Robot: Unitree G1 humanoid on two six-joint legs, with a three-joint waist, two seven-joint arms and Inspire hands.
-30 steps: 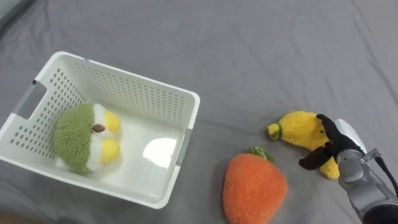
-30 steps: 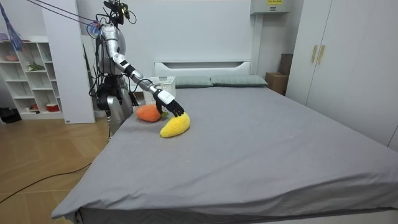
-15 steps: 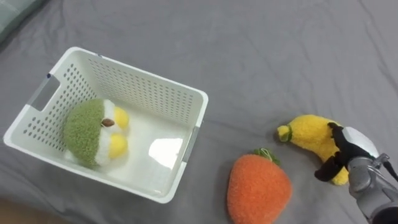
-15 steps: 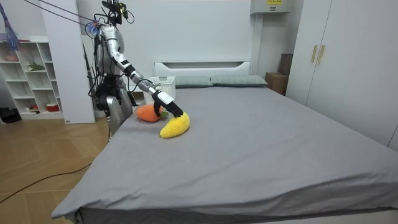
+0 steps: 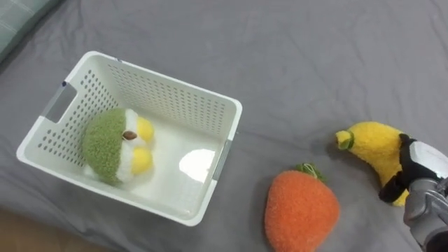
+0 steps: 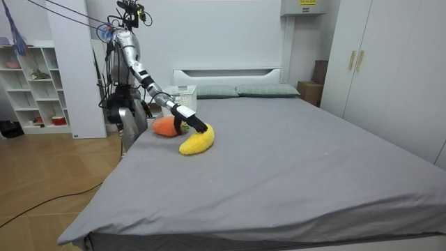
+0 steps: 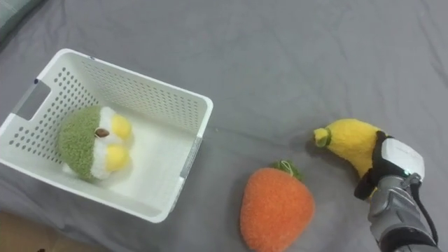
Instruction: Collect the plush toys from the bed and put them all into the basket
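A yellow banana plush lies on the grey bed at the right. My right hand lies over its far right end, dark fingers and thumb open round it. An orange strawberry-shaped plush with a green stalk lies just to its left, nearer to me. A white perforated basket stands on the left and holds a green, white and yellow round plush. In the room view I stand at the bed's side near its head, right arm stretched down to the banana plush.
The grey bedsheet spreads out flat behind the toys. In the room view two pillows lie at the head of the bed, a white shelf unit stands at the room view's left, and wardrobes at its right.
The eye view has shifted, so everything sits further right in it. My right hand has shifted a little over the banana plush's end and stayed open round it.
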